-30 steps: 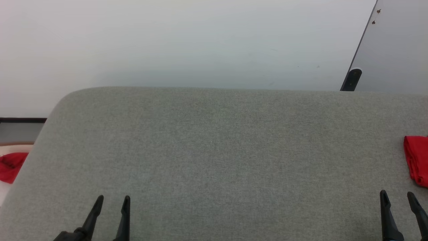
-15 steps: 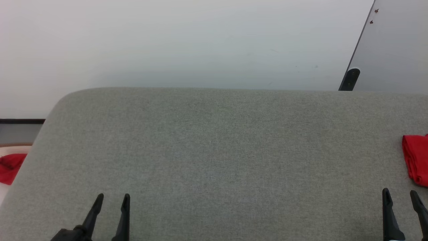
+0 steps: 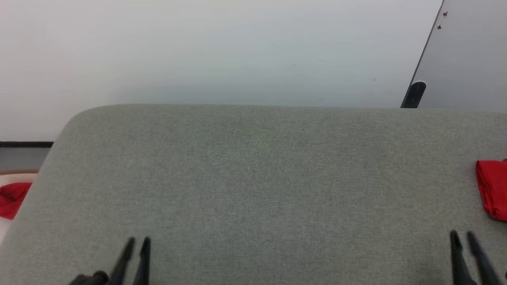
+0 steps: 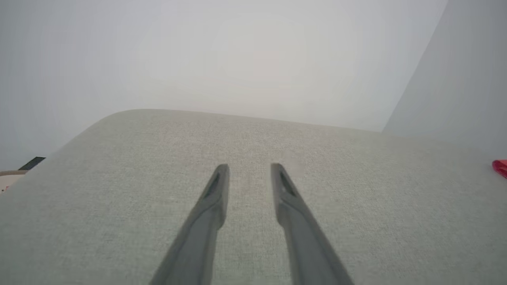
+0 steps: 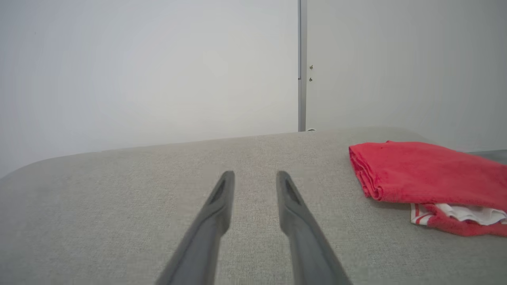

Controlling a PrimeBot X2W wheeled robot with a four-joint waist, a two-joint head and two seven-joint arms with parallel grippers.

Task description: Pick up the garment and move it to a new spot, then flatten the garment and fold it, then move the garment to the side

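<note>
The garment [image 5: 427, 174] was seen folded into a compact red bundle, laid on the right-hand end of the grey padded surface [image 3: 253, 178]. A strip of white trim [image 5: 455, 213] with red stripes was shown poking out from under its near edge in the right wrist view. In the head view, only the bundle's left part was caught at the picture's right border.

The right gripper [image 3: 462, 234] was held near the garment, to its left and closer to the robot, without touching it. Its two dark fingers were parted by a clear gap, and nothing was held between them. The left gripper [image 3: 138, 239] was found well apart from the garment, over the surface's near left part. Its fingers were likewise parted, with nothing between them.

Beyond the surface's left edge, a second red cloth [image 3: 12, 196] was seen resting on a pale object [image 3: 18, 176] with a tan rim. Whether that object was a container could not be told, since so little of it was shown. A plain pale wall [image 3: 198, 51] stood behind the surface, and a grey panel [image 3: 467, 59] with a dark cap [image 3: 414, 94] at its foot stood at the far right.
</note>
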